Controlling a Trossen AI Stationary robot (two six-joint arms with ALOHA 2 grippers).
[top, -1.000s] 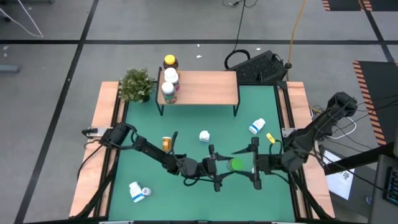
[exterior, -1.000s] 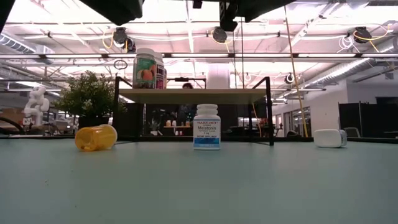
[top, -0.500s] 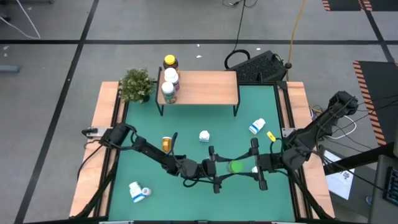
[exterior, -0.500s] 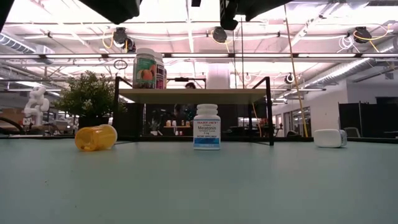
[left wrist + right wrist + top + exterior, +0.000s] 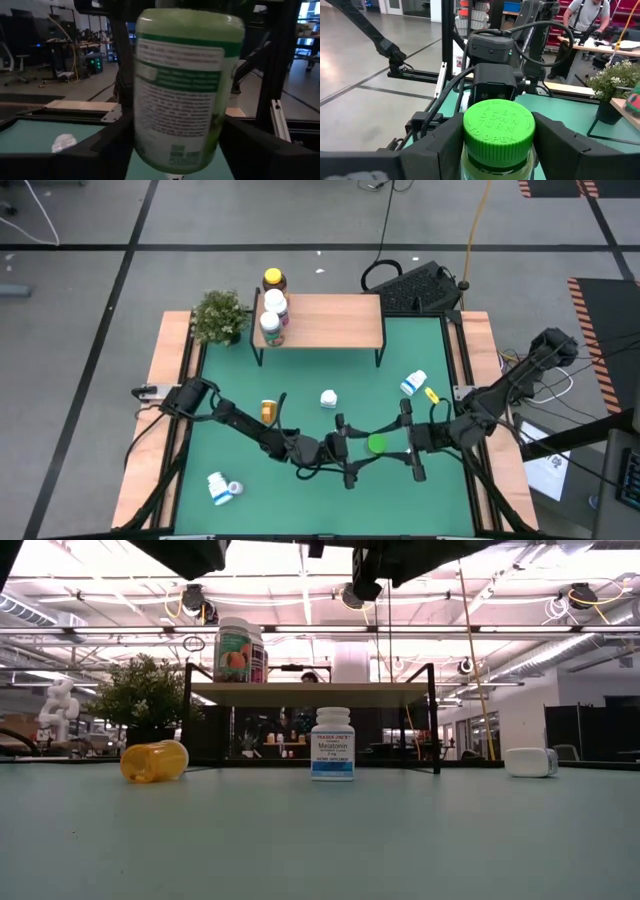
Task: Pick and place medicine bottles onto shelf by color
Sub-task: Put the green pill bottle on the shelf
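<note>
You're mid-handover: the green-capped bottle (image 5: 378, 444) sits between both pincers, the right pincer (image 5: 409, 443) clamped on its cap end, the left pincer (image 5: 347, 450) loosening around its base. Next, carry it beyond to the shelf (image 5: 330, 320). Three bottles stand there; six more remain on the tabletop (image 5: 300, 390).

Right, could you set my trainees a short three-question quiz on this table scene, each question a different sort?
1. True or false: the amber plastic pill bottle on the green table lies on its side.
2. What sits between the left gripper and the right gripper? A) a white bottle B) the green-capped medicine bottle C) a keyboard
3. Fill in: in the high view, the small potted plant stands off the light wood shelf's ___ end.

Key: 1 true; 2 B; 3 left.
</note>
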